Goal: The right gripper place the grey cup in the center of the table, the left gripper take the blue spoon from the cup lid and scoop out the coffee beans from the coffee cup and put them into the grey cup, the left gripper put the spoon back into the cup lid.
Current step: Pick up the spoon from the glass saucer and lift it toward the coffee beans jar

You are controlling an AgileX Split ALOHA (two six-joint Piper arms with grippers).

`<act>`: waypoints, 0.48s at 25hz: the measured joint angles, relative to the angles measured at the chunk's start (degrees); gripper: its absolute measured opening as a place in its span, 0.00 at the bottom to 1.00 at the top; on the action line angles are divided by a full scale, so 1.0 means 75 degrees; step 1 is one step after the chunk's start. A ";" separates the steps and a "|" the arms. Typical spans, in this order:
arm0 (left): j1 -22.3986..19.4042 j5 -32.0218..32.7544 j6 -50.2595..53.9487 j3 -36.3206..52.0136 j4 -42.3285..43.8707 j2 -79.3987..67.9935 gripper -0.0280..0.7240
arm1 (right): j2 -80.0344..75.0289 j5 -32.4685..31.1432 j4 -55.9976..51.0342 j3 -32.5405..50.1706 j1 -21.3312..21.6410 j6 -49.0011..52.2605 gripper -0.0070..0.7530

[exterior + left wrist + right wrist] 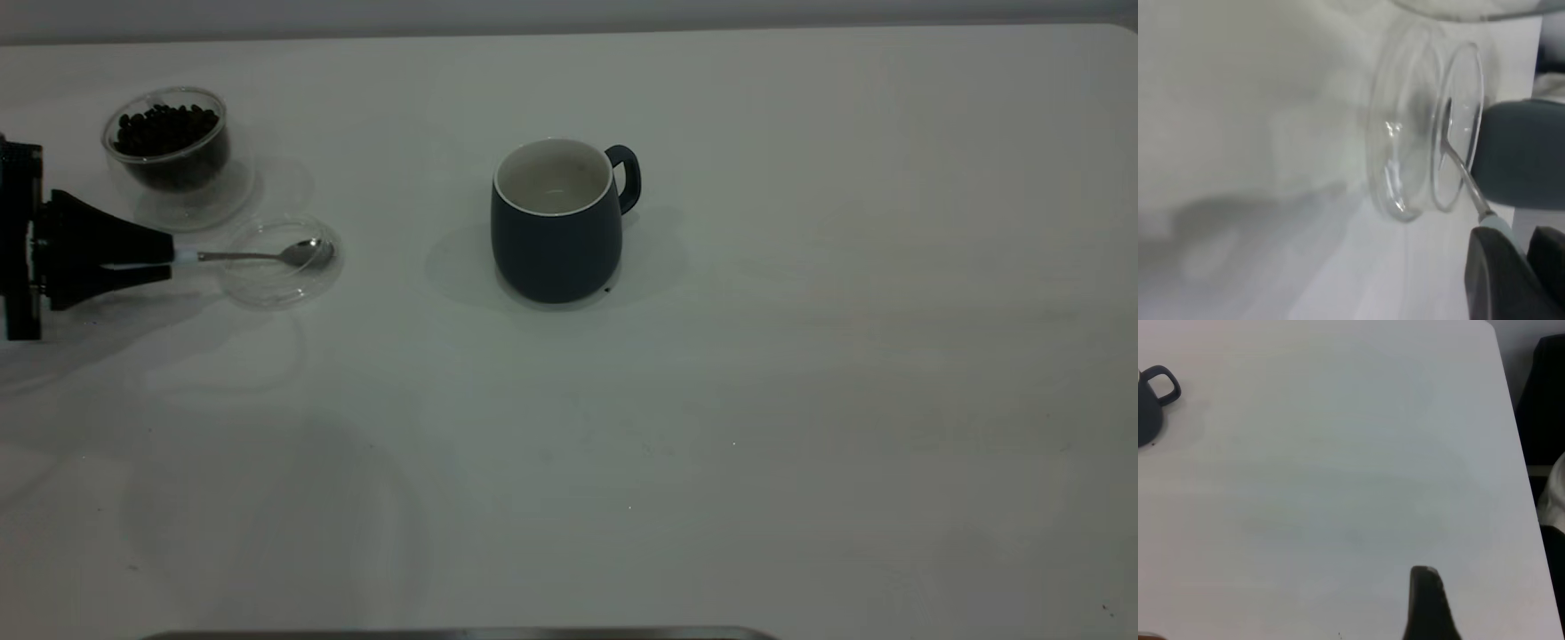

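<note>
Most of the desk (pixel 800 400) lies bare: the whole right half and the broad near strip give a hand open passage, with only the grey cup (pixel 556 222) standing upright near the middle. The far left corner is crowded, with the coffee cup (pixel 169 147) of coffee beans (pixel 166 127) just beside the cup lid (pixel 280 262). There the left hand (pixel 164 258) holds the blue spoon (pixel 267 256) over the lid, blocking approach from the left edge.

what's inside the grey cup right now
The grey cup shows only its white inner wall down to a pale patch low inside; no coffee beans are visible in it. The near wall hides part of the bottom, so a few could lie unseen there.
</note>
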State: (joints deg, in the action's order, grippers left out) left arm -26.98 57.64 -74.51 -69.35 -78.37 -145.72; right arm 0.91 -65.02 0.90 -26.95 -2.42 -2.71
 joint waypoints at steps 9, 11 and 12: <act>-0.0313 0.0287 0.0934 -0.0011 0.1137 0.1361 0.20 | 0.0000 0.0000 -0.0007 0.0000 0.0000 -0.0001 0.62; -0.0414 0.0426 0.0934 -0.0139 0.1167 0.1672 0.20 | 0.0000 0.0000 -0.0007 0.0000 0.0000 -0.0001 0.62; -0.0465 0.0463 0.0934 -0.0256 0.1176 0.1838 0.20 | 0.0000 0.0000 -0.0007 0.0000 0.0000 -0.0001 0.62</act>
State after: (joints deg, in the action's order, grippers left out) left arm -30.47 61.11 -67.50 -71.27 -69.55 -131.93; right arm 0.91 -65.02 0.84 -26.95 -2.42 -2.71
